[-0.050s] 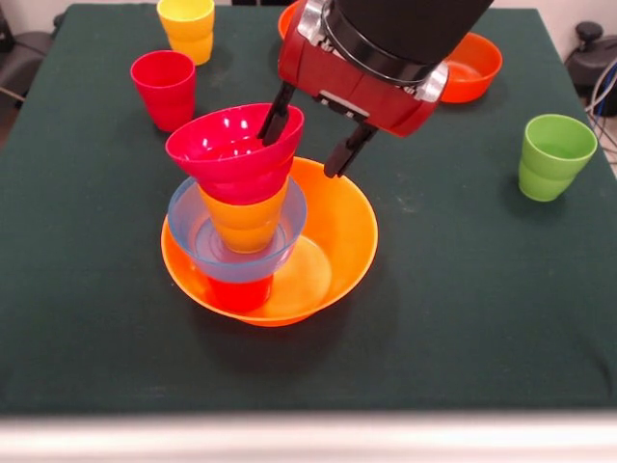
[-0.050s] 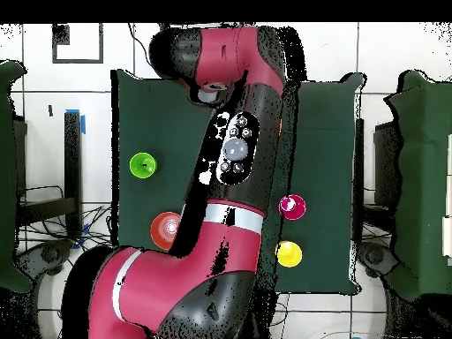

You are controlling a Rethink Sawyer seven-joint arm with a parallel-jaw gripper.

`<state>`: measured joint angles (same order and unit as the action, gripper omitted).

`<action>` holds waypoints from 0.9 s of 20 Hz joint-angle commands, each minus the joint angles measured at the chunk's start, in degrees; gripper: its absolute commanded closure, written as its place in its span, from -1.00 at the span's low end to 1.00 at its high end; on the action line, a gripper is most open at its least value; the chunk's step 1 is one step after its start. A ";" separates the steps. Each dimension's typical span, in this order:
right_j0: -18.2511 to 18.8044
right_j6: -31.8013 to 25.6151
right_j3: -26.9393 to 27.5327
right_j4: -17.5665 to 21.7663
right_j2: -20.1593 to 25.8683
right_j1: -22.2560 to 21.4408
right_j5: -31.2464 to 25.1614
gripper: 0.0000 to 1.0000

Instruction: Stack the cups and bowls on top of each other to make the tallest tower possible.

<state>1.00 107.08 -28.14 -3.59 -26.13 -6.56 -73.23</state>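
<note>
Dark green cloth covers the bench [image 1: 482, 318], and at its centre the tower [image 1: 253, 212] stands four pieces up from the wide orange bowl [image 1: 337, 231]: a red cup, light blue bowl [image 1: 193, 231], orange cup [image 1: 246, 220], then the tilted magenta bowl [image 1: 227, 145]. Now the pincer [image 1: 310, 133], spread wide, straddles that bowl's rim at two o'clock, one finger inside, one out. Plenty left, I'd say: orange-red bowl [image 1: 474, 66] at one o'clock, green cup [image 1: 552, 154] at three, crimson cup [image 1: 164, 87] and yellow cup [image 1: 188, 27] at eleven.
</note>
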 commanded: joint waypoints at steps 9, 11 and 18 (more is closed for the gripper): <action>-0.86 10.74 -0.78 -1.44 0.85 1.30 -7.80 -1.00; -0.89 10.53 -0.39 -1.51 0.37 1.07 -8.99 -1.00; -0.82 8.75 -0.28 -1.63 -0.67 -1.05 -13.50 -1.00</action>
<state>1.00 107.08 -27.60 -3.95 -28.78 -6.24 -79.09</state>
